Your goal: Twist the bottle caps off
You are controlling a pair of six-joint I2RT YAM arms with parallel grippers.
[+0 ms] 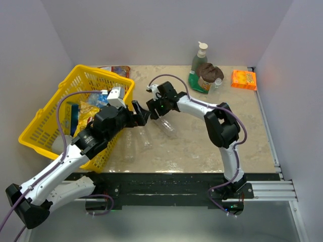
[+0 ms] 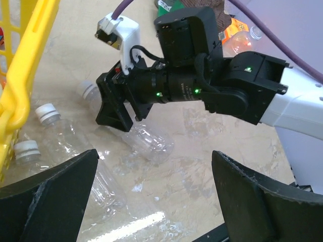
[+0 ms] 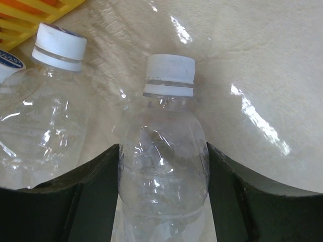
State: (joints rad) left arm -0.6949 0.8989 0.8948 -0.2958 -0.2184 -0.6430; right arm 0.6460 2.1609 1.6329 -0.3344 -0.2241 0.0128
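step in hand, as i read it: brace-and-approach for one cap, no unscrewing begun. the right gripper has its fingers pressed against both sides of a clear bottle, pinching it at the shoulder. the bottle lies on the table with its neck pointing away from the wrist. its white cap is still seated on the neck and sticks out past the fingertips. the left gripper is spread wide, with nothing between its fingers and nothing touched. it faces the right gripper from well above; in the top view the two sit almost nose to nose, just beside the yellow basket. a second bottle lies alongside the held one on the basket side, its second cap also on. next move (judgement): the left gripper has to line up on the cap's axis and advance until its pads bracket the cap alone. it then closes and rolls the wrist while the right gripper resists the turn. the cap is small and sits close to the right fingertips, so clearance for the left fingers looks tight. the thin ribbed wall may dent or slip round in the pinch once torque comes on.
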